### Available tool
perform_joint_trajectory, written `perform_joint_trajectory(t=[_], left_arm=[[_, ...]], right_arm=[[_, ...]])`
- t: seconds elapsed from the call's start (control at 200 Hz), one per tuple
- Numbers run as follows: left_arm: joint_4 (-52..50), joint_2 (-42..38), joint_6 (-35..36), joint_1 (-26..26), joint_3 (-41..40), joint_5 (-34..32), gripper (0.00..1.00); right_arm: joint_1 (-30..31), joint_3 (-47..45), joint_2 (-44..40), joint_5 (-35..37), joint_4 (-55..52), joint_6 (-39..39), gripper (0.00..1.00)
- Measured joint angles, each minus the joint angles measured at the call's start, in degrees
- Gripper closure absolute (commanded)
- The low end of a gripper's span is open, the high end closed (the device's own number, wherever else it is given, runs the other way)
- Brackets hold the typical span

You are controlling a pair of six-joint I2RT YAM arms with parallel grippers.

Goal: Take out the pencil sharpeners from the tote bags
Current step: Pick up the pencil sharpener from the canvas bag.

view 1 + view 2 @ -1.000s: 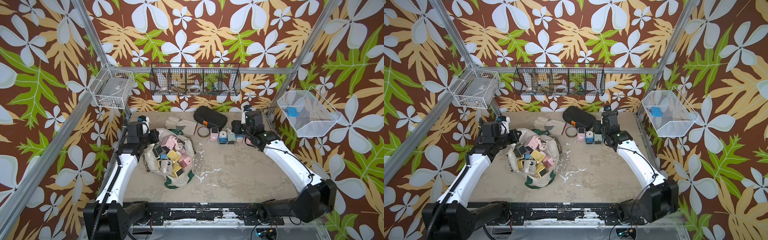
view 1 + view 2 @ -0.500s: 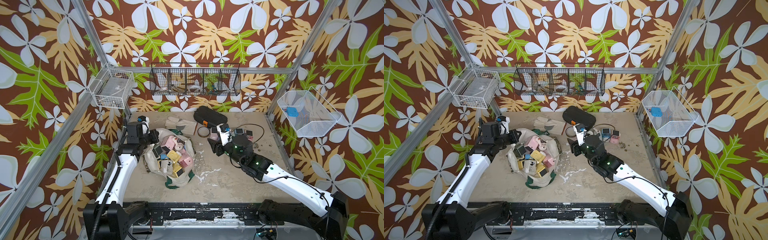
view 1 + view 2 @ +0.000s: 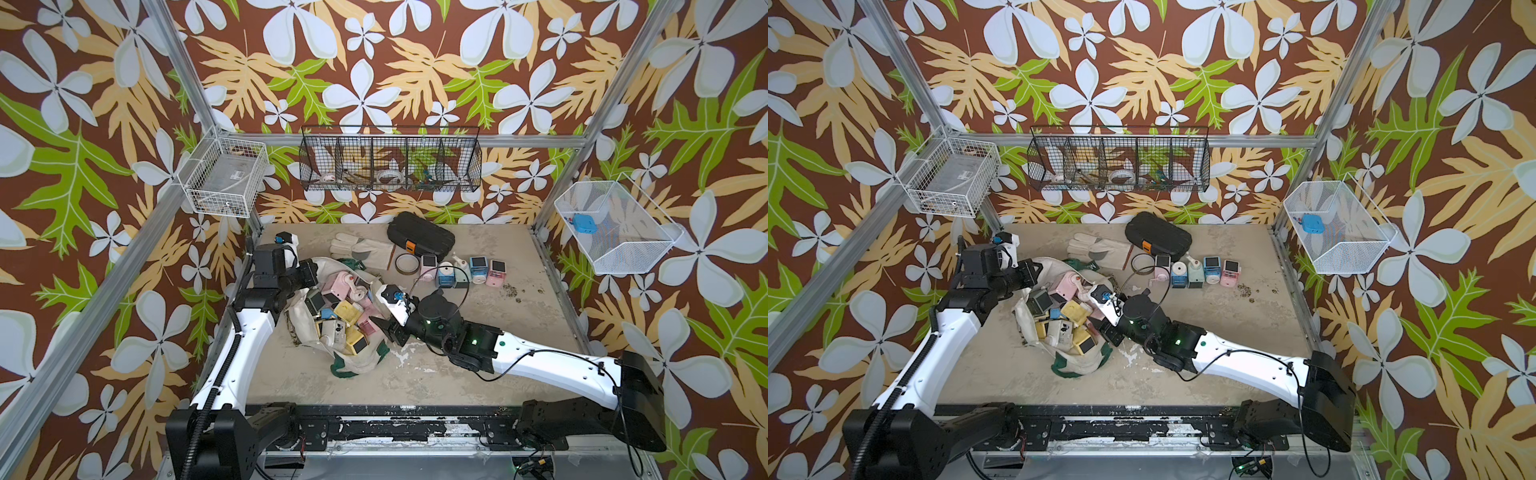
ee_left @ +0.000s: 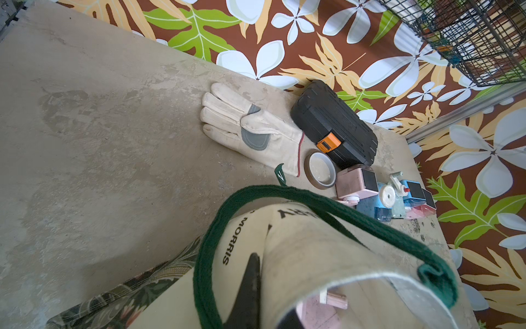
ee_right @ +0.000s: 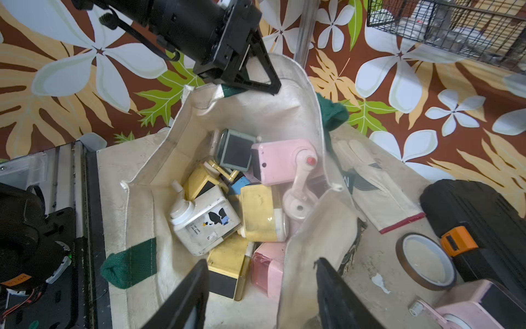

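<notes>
The cream tote bag (image 3: pixel 358 360) lies open on the table's left side and also shows in a top view (image 3: pixel 1068 354). Several pastel pencil sharpeners (image 3: pixel 344 311) fill it. My left gripper (image 3: pixel 309 272) is shut on the bag's rim beside the green handle (image 4: pixel 205 256), holding the mouth up. My right gripper (image 5: pixel 260 263) is open at the bag's mouth. One of its fingers (image 5: pixel 196 273) is inside, the other outside the canvas flap. A pink sharpener (image 5: pixel 267 267) and a yellow one (image 5: pixel 227 260) lie between them. Several more sharpeners (image 3: pixel 459 272) stand in a row at the back.
A black hard case (image 3: pixel 419 237), a pale work glove (image 3: pixel 361 249) and a brown tape roll (image 3: pixel 406 264) lie behind the bag. Dark crumbs (image 3: pixel 515 293) dot the table on the right. Wire baskets (image 3: pixel 390 164) hang on the walls.
My right arm has swung from the row of sharpeners at the back over to the bag's mouth, and its jaws have narrowed a little. The left arm has kept its hold.
</notes>
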Motion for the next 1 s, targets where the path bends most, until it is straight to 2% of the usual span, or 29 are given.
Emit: perform_joint_trajectory(t=[0.15,0.445,0.631,0.821,1.001], left_arm=[[0.00,0.00,0.00,0.00,0.00,0.00,1.00],[0.00,0.00,0.00,0.00,0.00,-0.02,1.00],[0.00,0.00,0.00,0.00,0.00,-0.02,1.00],[0.00,0.00,-0.04,0.00,0.00,0.00,1.00],[0.00,0.00,-0.15,0.00,0.00,0.00,1.00]], right_arm=[[0.42,0.87,3.65,-0.68,0.44,-0.09,0.40],[6.05,8.57,12.85,-0.31,-0.52,2.99,0.31],[9.70,22.64,23.91,9.86,-5.92,5.99,0.26],[9.33,32.70,33.03,21.00,-13.49,6.78,0.22],[8.24,36.98,36.44,24.09,-16.74,6.91,0.22]])
